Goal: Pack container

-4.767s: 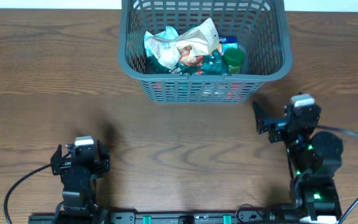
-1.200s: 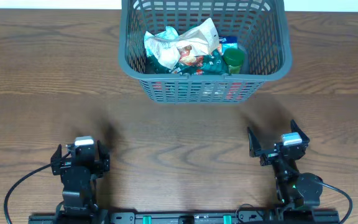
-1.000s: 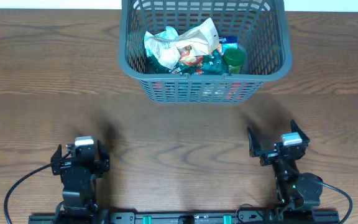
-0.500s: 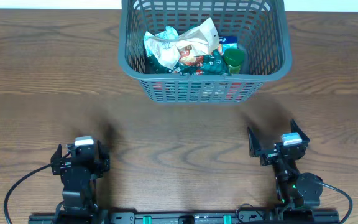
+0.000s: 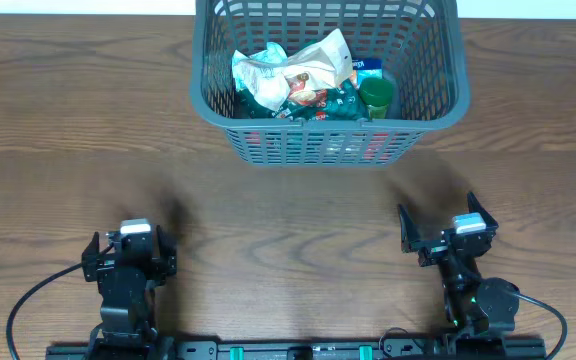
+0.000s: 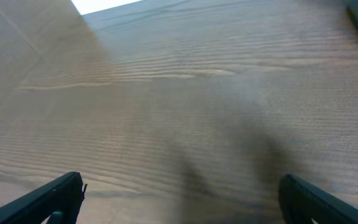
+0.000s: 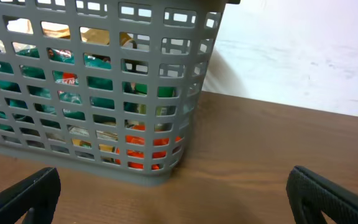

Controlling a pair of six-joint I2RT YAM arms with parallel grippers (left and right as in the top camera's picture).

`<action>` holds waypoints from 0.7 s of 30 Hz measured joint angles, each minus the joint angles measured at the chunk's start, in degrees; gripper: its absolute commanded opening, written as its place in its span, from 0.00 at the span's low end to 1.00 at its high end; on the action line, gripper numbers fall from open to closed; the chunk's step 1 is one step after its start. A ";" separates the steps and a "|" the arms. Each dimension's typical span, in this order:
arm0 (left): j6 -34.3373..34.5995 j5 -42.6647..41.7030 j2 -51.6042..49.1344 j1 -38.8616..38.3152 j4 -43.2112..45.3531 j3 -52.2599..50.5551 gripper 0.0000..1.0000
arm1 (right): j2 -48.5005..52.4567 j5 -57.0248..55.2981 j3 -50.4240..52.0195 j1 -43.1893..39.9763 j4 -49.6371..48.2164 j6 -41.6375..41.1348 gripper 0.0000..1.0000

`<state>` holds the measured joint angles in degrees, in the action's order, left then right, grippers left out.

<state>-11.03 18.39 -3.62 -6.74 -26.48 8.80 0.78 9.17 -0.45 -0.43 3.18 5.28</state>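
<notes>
Resting left gripper (image 5: 130,243): jaws wide, nothing held, by the tabletop's (image 5: 288,200) front edge, left side.
container (image 5: 318,145): middle of the far edge, snack packets (image 5: 293,75) heaped inside.
right gripper (image 5: 441,222): jaws wide, nothing held, front edge, facing the container.

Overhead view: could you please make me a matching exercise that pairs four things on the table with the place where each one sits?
Things:
1. grey basket
2. left gripper
3. right gripper
4. green round item

Places:
A. near edge, robot's right side
B. inside the basket, towards its right end
C. far side of the table, around the middle
D. near edge, robot's left side

Pairs: 1-C, 2-D, 3-A, 4-B
</notes>
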 measured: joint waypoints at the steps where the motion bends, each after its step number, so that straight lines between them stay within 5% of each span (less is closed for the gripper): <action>1: 0.00 0.00 -0.13 0.00 0.00 0.00 0.99 | 0.00 -0.02 0.00 0.00 0.00 0.00 0.99; 21: -0.02 0.00 0.28 0.00 3.17 0.22 0.99 | 0.00 0.00 0.00 0.00 0.02 0.00 0.99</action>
<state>-11.05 18.39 -3.33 -6.74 -23.31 9.02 0.78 9.17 -0.45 -0.43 3.20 5.28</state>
